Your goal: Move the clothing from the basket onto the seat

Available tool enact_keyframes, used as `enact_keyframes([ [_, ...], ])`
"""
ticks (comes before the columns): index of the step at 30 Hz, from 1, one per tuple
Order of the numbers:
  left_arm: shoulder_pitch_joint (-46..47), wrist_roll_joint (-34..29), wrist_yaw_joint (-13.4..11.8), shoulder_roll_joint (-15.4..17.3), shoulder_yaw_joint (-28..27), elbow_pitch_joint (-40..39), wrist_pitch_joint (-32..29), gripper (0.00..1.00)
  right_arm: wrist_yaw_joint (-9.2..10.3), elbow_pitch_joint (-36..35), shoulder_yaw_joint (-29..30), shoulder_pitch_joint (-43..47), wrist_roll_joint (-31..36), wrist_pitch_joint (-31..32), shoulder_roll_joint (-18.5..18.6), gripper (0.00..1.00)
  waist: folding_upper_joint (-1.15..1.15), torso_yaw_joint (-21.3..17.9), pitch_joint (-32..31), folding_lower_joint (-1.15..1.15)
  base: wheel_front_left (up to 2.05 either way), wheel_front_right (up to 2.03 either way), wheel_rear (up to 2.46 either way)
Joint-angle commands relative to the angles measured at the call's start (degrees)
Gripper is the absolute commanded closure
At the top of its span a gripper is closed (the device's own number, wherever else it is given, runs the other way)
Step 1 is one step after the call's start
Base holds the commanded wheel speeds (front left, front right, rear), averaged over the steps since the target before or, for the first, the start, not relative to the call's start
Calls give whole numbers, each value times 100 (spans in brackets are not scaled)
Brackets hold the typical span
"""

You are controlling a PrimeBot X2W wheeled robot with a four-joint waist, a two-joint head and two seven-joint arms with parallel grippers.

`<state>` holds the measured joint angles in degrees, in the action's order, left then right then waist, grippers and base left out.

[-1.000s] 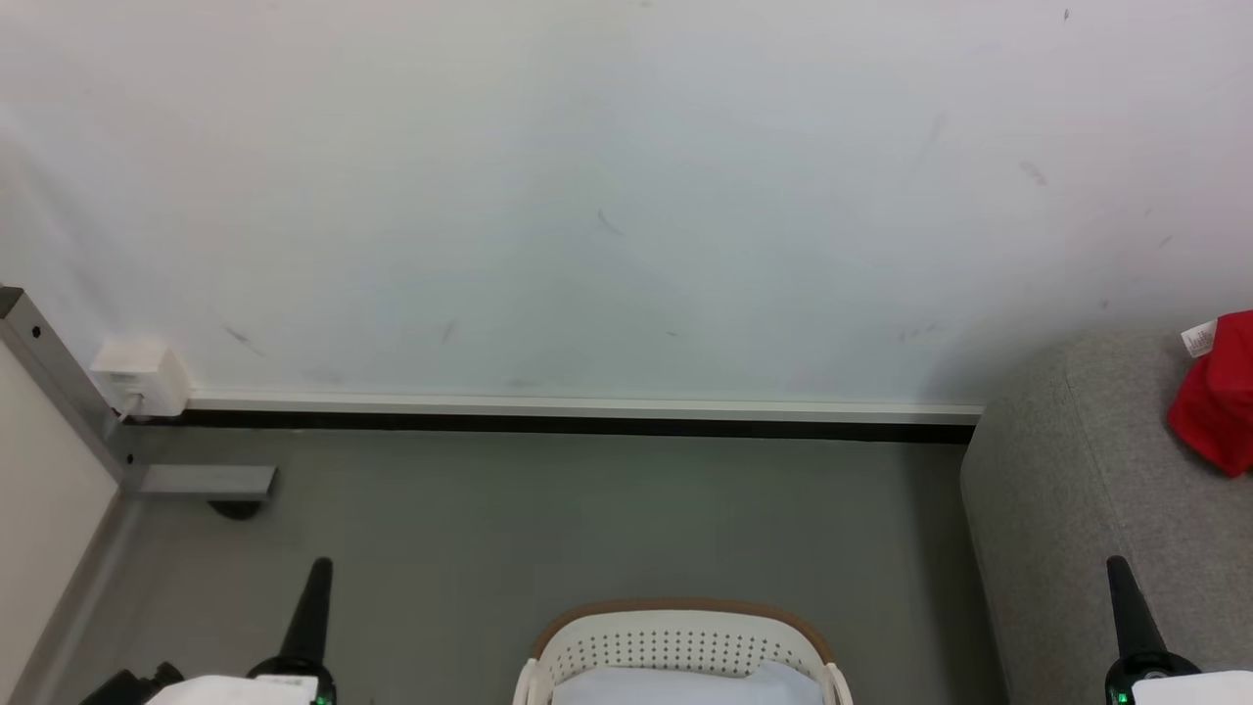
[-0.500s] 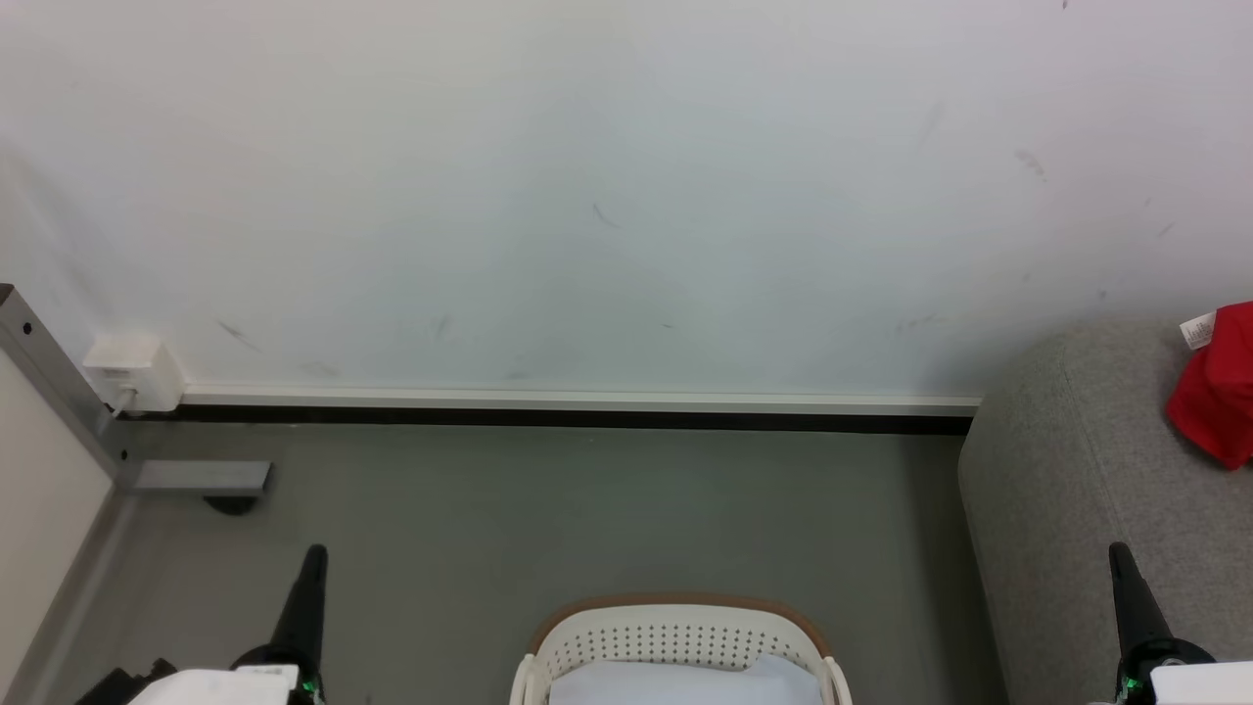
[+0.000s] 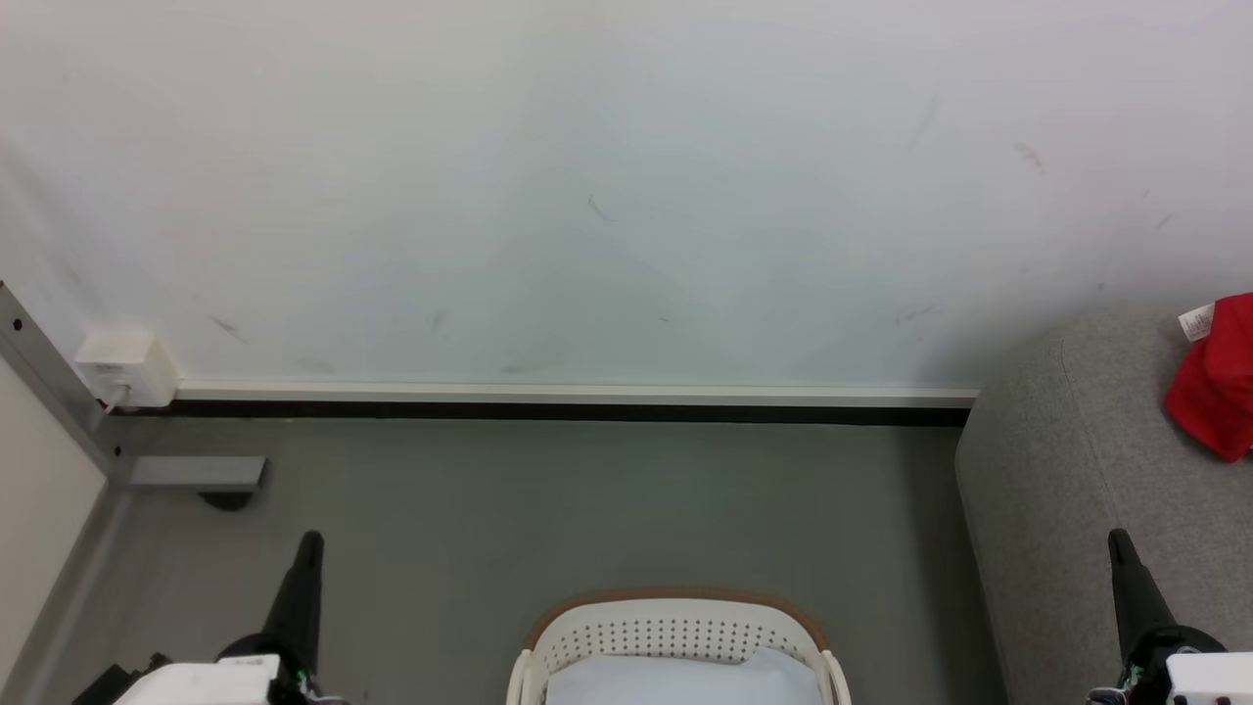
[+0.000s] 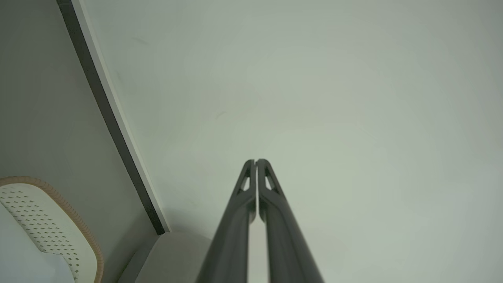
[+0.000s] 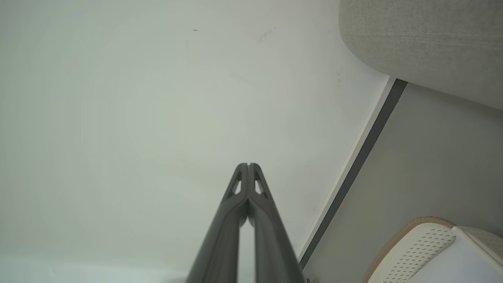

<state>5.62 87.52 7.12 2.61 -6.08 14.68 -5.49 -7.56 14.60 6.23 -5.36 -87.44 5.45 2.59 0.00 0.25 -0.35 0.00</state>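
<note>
The red clothing (image 3: 1217,380) with its small white label lies on the grey seat (image 3: 1067,490) at the right edge of the head view. The white basket (image 3: 675,636) with a brown rim stands on the floor at bottom centre, with a plain white cloth (image 3: 675,682) inside. My left gripper (image 3: 311,540) is shut and empty at the lower left, left of the basket. My right gripper (image 3: 1118,539) is shut and empty at the lower right, over the seat's front. In the wrist views the left gripper (image 4: 256,161) and the right gripper (image 5: 248,165) point at the wall, tips together.
A white wall with a dark skirting strip (image 3: 568,411) runs across the back. A white socket box (image 3: 125,369) and a grey metal bracket (image 3: 196,474) sit at the left corner. Grey floor (image 3: 587,509) lies between the basket and the wall.
The whole head view has shifted a little, so the camera moved. Both grippers stay shut and keep their places beside the basket. The red clothing has not moved on the seat.
</note>
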Motion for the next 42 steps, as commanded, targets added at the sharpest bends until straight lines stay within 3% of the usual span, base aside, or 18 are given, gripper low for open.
enact_keyframes([
  [1,65,119,51,45,-29,-33,-23,100,13,-47,27,-85,-134,26,50,100,0,-2,5,0,0,0,0],
  [11,87,526,53,46,-62,-76,-125,100,14,-76,45,-127,-520,125,50,100,0,-24,50,0,0,0,0],
  [42,83,523,53,45,-59,-75,-129,100,14,-72,42,-125,-503,128,49,100,0,-25,52,0,0,0,0],
])
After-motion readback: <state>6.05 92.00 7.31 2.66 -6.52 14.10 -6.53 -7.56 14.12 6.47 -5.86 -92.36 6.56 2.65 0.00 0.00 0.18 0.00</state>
